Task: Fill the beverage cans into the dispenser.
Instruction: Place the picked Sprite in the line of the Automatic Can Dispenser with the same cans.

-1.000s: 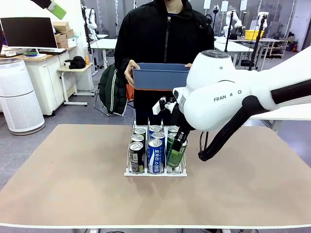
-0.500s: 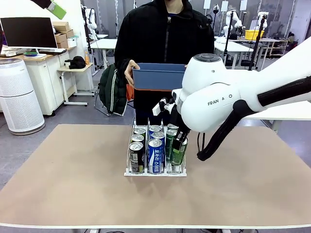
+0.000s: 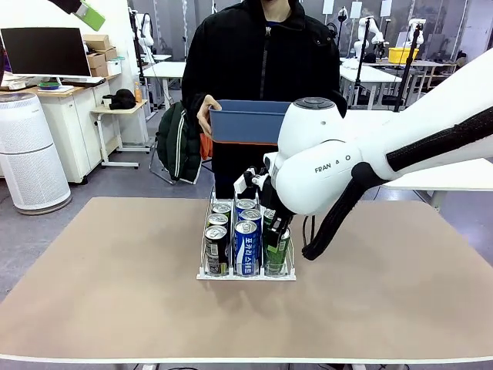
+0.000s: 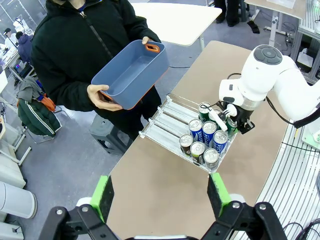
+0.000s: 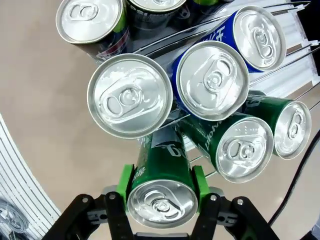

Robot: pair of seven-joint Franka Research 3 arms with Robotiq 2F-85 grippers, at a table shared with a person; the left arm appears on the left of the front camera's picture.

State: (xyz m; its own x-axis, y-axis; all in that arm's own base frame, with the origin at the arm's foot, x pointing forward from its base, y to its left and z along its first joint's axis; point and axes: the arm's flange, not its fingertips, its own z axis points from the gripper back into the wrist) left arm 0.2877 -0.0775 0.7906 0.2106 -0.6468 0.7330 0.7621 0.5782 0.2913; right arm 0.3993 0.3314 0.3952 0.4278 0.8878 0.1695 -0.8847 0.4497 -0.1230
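Gripping a glossy green cylindrical can [image 5: 162, 190], right pincer [image 5: 161, 186] meets wire-divided dispenser [image 3: 206, 271].

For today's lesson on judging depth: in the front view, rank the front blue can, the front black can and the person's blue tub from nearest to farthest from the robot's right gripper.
1. Front blue can, middle lane, right beside the right gripper, which clamps a green can.
2. Front black can, left lane, one lane farther.
3. Blue tub, held up by the person beyond the dispenser.

We read "FRAN" and "O" in dark letters on the white robot arm [image 3: 323, 166] reaching over the table. The white lettering on the blue aluminium drink can [image 3: 246, 247] reads "포카리스웨트", but that on the green aluminium drink can [image 5: 162, 167] is too small or skewed for us to read.
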